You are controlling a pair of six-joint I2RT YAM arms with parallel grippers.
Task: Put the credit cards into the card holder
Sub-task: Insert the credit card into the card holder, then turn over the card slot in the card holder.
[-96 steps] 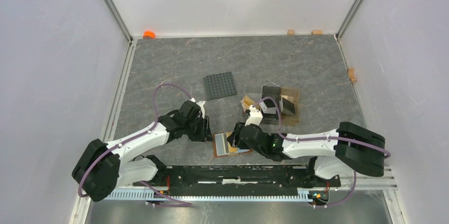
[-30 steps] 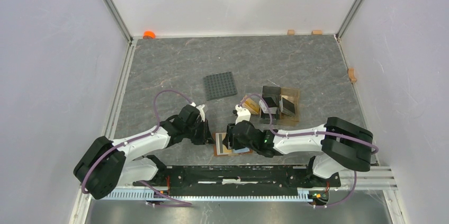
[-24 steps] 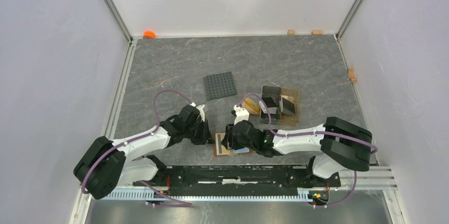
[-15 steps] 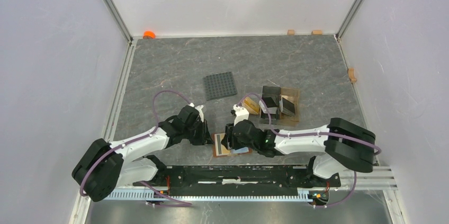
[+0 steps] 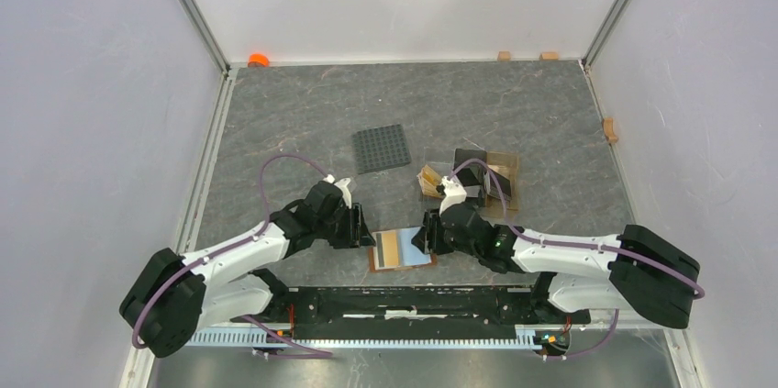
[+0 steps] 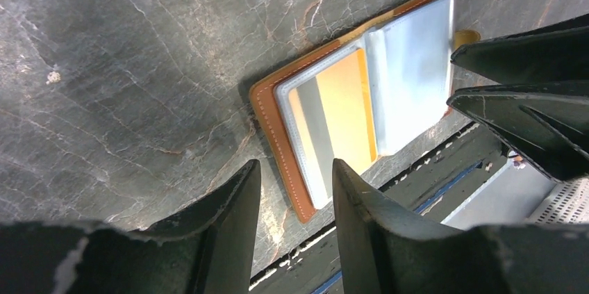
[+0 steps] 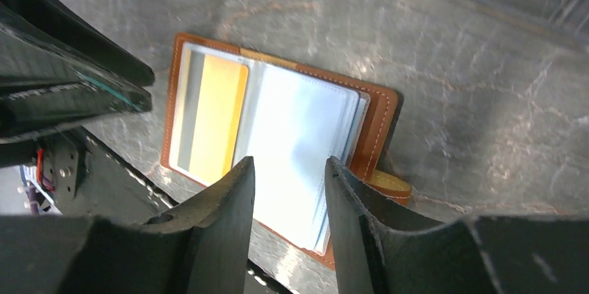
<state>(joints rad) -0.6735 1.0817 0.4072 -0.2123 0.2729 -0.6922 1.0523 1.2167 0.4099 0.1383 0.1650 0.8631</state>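
Note:
The brown leather card holder (image 5: 373, 255) lies open flat near the table's front edge. A yellowish credit card (image 5: 393, 247) with a grey stripe sits in its left clear sleeve (image 6: 332, 117). The right sleeves (image 7: 299, 134) look pale. My left gripper (image 5: 367, 234) hovers just left of the holder's brown edge (image 6: 267, 124), open with nothing between the fingers. My right gripper (image 5: 424, 239) hangs over the holder's right side (image 7: 380, 120), open and empty, above the snap tab (image 7: 389, 183). More dark credit cards (image 5: 471, 160) stand in the amber stand.
A clear amber compartment stand (image 5: 505, 188) sits behind the right arm. A dark grey studded plate (image 5: 382, 148) lies mid-table. The black front rail (image 5: 413, 301) runs just below the holder. An orange object (image 5: 259, 60) and small wooden blocks (image 5: 504, 55) line the far edge.
My right gripper has shifted a little to the right over the holder, leaving the yellowish card in its sleeve uncovered. My left jaws have opened beside the holder's left edge.

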